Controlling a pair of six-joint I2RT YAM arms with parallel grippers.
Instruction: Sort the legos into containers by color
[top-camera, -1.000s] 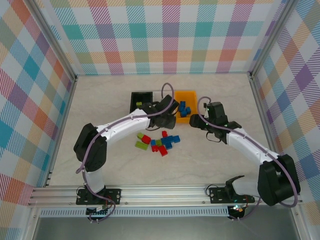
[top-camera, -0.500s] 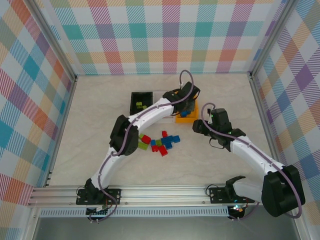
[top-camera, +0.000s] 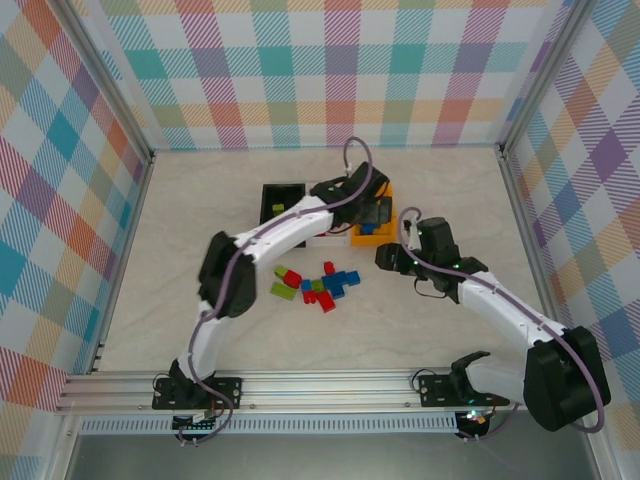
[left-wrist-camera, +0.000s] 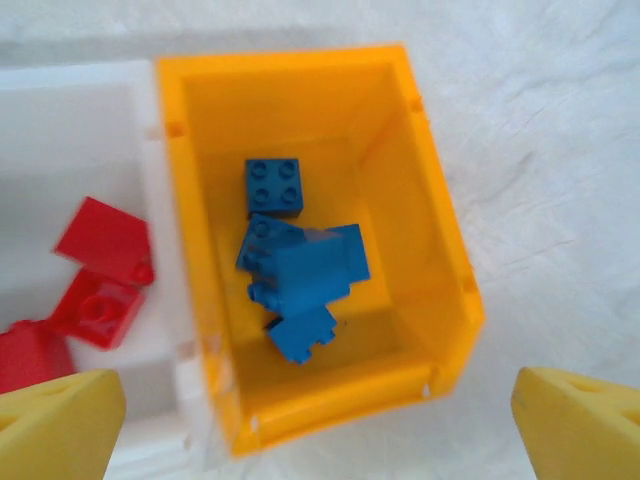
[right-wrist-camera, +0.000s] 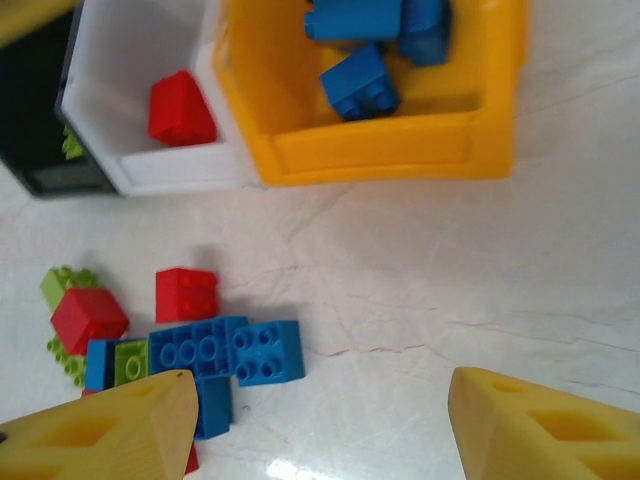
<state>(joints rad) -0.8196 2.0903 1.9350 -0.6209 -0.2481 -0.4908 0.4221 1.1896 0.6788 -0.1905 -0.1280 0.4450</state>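
While the left hand hovers directly above the orange bin, its two yellow fingers are spread wide with nothing between them, so it is released. Several blue bricks lie heaped on the floor of that bin. Touching its left side is the white bin, which holds red bricks. Further left, seen from above, stands the black bin with green bricks inside. From overhead, the left arm stretches across the row of bins and covers most of the white one. The right hand hangs over the bench just in front of the orange bin, fingers likewise apart and grasping nothing. At the lower left of its wrist view sits the loose pile of red, blue and green bricks, jumbled together, near the bins but apart from them. Checked walls in pastel colours close in three sides, and a metal rail runs along the near edge where both arms are bolted.
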